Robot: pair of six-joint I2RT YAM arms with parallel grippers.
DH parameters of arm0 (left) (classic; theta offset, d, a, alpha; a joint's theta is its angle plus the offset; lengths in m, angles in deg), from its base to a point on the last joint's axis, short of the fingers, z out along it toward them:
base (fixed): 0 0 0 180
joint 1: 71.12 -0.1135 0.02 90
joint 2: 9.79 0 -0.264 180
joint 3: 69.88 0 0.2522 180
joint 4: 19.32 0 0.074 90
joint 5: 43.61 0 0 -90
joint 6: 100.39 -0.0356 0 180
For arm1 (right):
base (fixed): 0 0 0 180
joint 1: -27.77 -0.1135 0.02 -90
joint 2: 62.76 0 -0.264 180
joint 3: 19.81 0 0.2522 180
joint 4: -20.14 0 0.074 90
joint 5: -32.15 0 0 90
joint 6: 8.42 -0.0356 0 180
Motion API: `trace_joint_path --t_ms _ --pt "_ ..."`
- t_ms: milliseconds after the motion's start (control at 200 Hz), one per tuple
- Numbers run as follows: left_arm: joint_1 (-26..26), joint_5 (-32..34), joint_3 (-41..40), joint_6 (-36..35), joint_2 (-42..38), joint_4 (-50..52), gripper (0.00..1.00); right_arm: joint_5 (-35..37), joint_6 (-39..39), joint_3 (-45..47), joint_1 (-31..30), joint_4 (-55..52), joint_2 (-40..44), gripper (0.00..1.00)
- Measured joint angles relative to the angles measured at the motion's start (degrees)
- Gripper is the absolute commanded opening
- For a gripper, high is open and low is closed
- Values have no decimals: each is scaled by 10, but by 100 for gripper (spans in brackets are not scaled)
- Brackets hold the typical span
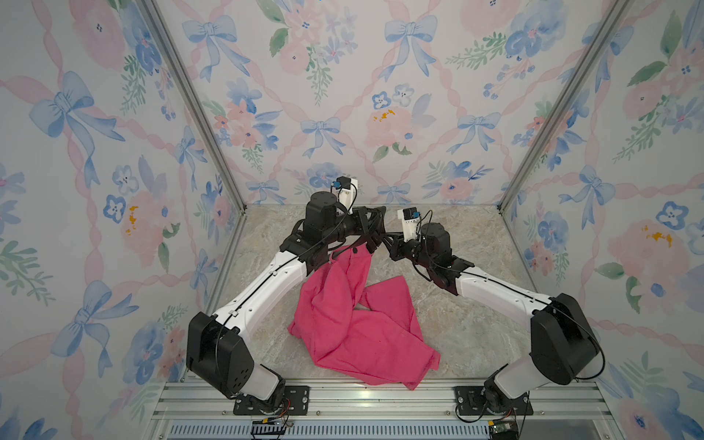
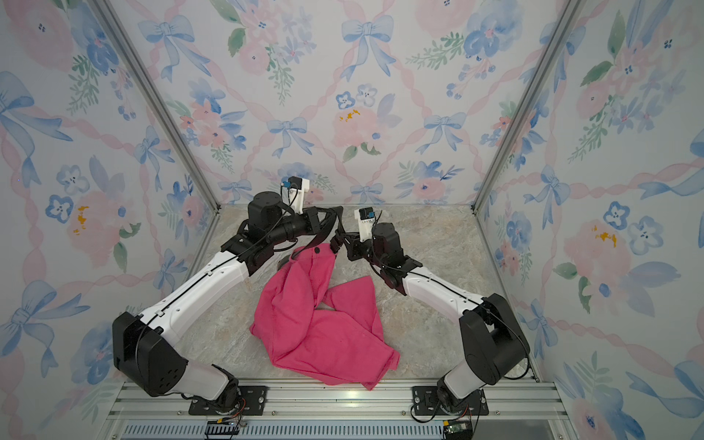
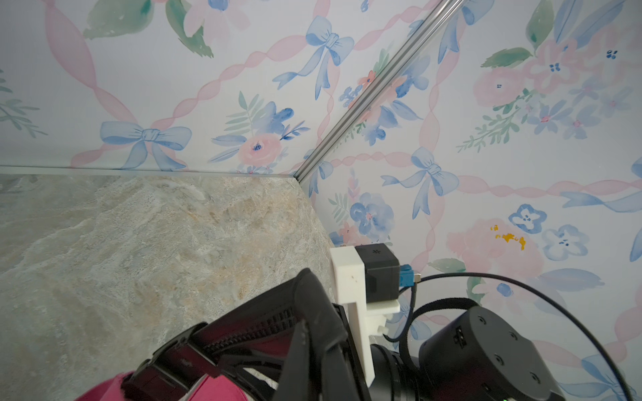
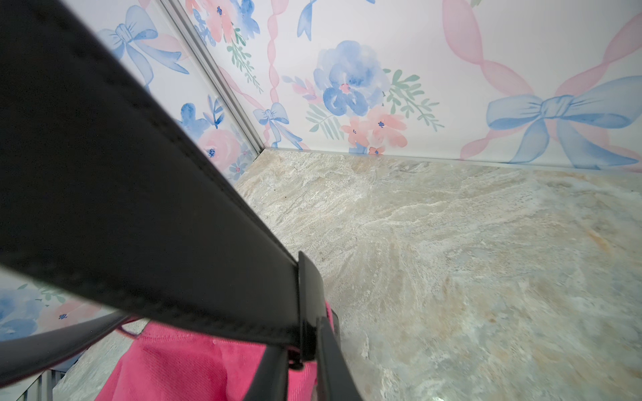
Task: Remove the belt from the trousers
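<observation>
Hot-pink cloth trousers (image 1: pixel 354 335): legs lay heaped nearest; waist hung raised.
Right gripper (image 1: pixel 388 239): jaws pinched black leather-like belt (image 4: pixel 139 194) at buckle end.
Left gripper (image 1: pixel 371 236): jaws pressed together; contents unclear.
Risk: belt could jam in waist loops, dragging cloth.

I can't make out a single letter, number or brand mark anywhere, not on the belt (image 4: pixel 139 208), the trousers (image 1: pixel 354 331) or the flowered walls (image 1: pixel 95 160).
</observation>
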Motion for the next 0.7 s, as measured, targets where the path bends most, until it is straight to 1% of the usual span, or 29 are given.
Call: trace_joint_path --t_ms 75,205,250,585,700 --pt "-1 0 0 2 0 1 0 -2 1 0 0 0 -2 2" --pt "-1 0 0 5 0 2 0 -4 1 0 0 4 -4 2" --pt "-1 0 0 6 0 2 0 -4 1 0 0 5 -5 0" --pt "-3 0 1 17 0 3 0 -11 1 0 0 25 -14 0" --pt "-3 0 2 20 0 3 0 -11 1 0 0 26 -14 6"
